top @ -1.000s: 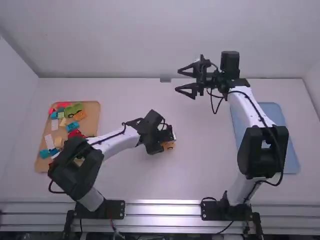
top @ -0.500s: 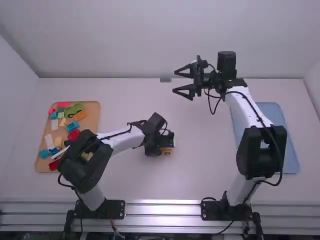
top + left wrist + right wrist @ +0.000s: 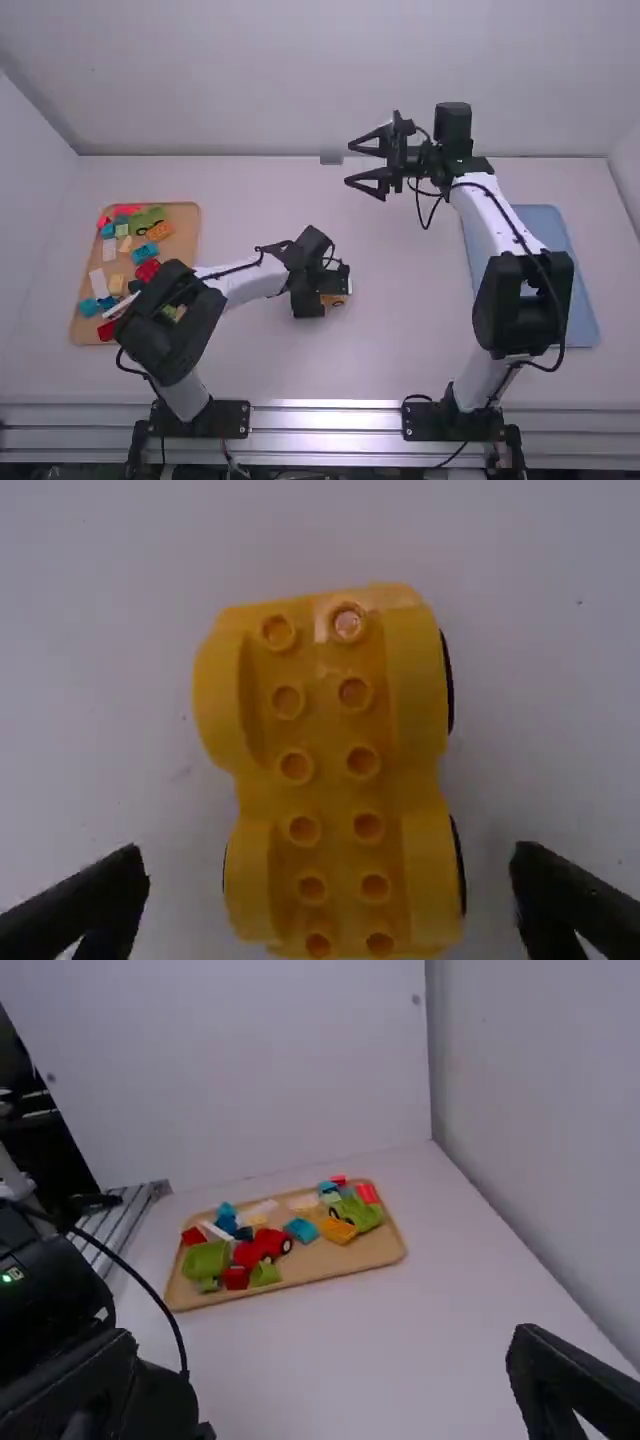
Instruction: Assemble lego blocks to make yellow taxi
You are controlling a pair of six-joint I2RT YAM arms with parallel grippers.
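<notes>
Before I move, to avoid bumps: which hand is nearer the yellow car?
Left: the left hand hovers over the yellow car; the right hand hangs beyond, toward the back wall.

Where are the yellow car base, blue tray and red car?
Yellow car base [image 3: 331,792]: left wrist view, studded middle.
Blue tray [image 3: 545,224]: high view, bare far end.
Red car [image 3: 262,1247]: right wrist view, body.

Two robot arms stand at a white table [image 3: 420,345], with a blue tray [image 3: 583,315] beyond the right one.
From here I see the left gripper [image 3: 338,281] at a small yellow piece [image 3: 338,300] mid-table, the right gripper [image 3: 349,165] spread wide farther back, and colourful blocks on a wooden tray [image 3: 188,238], far left.
</notes>
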